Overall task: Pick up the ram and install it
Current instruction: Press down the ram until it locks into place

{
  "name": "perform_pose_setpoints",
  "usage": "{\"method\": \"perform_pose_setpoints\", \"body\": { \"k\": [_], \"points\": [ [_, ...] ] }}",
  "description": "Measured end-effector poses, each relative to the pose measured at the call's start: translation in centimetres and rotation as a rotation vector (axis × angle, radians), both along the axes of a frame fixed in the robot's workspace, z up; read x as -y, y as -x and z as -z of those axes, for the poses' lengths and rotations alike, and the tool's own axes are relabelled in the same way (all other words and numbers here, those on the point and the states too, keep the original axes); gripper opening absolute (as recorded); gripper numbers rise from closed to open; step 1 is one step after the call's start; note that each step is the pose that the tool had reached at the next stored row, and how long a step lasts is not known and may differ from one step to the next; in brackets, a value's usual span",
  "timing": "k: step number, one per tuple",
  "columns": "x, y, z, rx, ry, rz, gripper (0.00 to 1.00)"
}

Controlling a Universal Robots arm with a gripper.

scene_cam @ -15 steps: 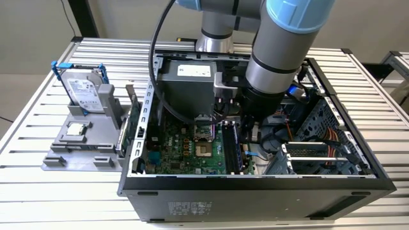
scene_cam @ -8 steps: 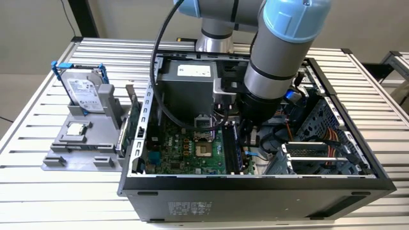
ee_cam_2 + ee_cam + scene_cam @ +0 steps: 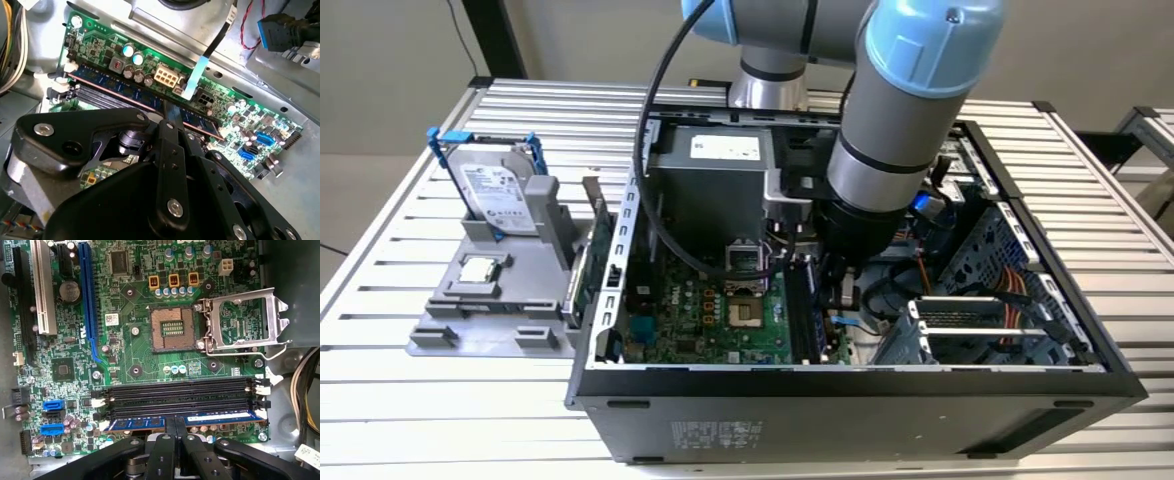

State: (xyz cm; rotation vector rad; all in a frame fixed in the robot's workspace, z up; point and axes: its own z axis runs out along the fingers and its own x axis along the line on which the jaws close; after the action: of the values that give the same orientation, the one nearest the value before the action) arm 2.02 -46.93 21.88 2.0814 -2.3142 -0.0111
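The ram [image 3: 215, 418] stands on edge in the memory slot nearest the motherboard's edge, its blue board and dark chips running the length of the slot; in the second wrist view it [image 3: 125, 90] shows as a long blue strip beside the empty black slots [image 3: 100, 100]. The end effector [image 3: 175, 427] is pressing on the ram's top edge near its middle, its dark fingers closed side by side along the stick. Next to the ram lie the empty slots [image 3: 180, 392] with white latches [image 3: 263, 388] at their ends. Farther across the motherboard [image 3: 125, 350] sits the CPU socket [image 3: 172, 329], bare, with its metal retention frame [image 3: 245, 320] flipped open. In the exterior view the arm [image 3: 894, 150] reaches down into the open computer case [image 3: 854, 390], which rests on a slatted metal surface [image 3: 454, 420]. At the exterior view's left, a grey stand [image 3: 494, 300] holds an upright hard drive [image 3: 500, 195] in a blue bracket and a small square CPU [image 3: 480, 268].
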Motion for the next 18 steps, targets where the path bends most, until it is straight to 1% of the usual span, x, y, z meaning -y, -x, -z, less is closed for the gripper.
{"method": "perform_pose_setpoints", "body": {
  "k": [2, 4, 8, 11, 18],
  "points": [
    [-0.07, -0.01, -0.62, 0.0006, -0.0033, 0.0, 0.0],
    [-0.01, 0.0, -1.6, 0.0001, -0.0009, 0.0, 0.0],
    [-0.01, 0.0, -3.33, 0.0001, -0.0009, -0.001, 0.0],
    [-0.01, 0.0, -4.22, 0.0001, -0.0007, -0.001, 0.0],
    [-0.02, 0.0, -5.93, 0.0, -0.0009, -0.001, 0.0]
  ]
}}
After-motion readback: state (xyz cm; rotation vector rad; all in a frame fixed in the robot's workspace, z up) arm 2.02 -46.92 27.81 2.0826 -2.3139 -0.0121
